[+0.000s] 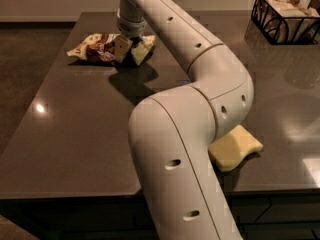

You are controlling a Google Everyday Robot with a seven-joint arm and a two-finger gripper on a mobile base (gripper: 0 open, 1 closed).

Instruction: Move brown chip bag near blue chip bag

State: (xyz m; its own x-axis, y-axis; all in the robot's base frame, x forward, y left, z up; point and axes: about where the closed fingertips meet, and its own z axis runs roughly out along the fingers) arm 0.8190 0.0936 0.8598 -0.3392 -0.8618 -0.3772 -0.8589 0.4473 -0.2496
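Observation:
The brown chip bag [100,48] lies on the dark table [75,134] at its far left, dark brown with cream and pale ends. My gripper [129,48] is down on the bag's right half, in contact with it. The arm [200,59] reaches from the near foreground across the table to the bag. The blue chip bag is hidden behind the arm.
A pale yellow wavy-edged sponge [234,148] lies near the table's front right edge, partly behind the arm. A black wire basket [285,16] with napkins stands at the far right. The table's left edge drops to the floor.

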